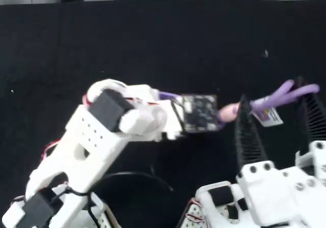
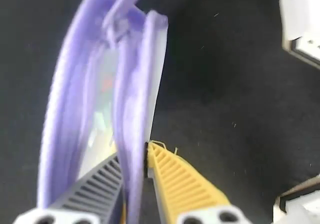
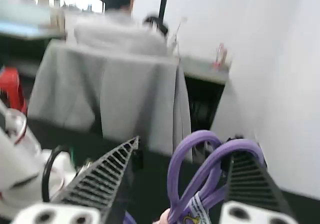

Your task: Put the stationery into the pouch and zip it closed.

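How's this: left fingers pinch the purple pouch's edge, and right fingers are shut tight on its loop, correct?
Not quite. The right fingers stand wide open with the loop between them, as the right wrist view shows. The left fingers do pinch the purple pouch's edge.

The high camera looks down on the table [image 1: 153,39], with the arms [image 1: 91,136] at 6 o'clock. The left wrist camera, close behind the left end effector [image 2: 135,151], faces the tabletop; the right wrist camera faces the room. All three share the pouch [image 1: 285,95].
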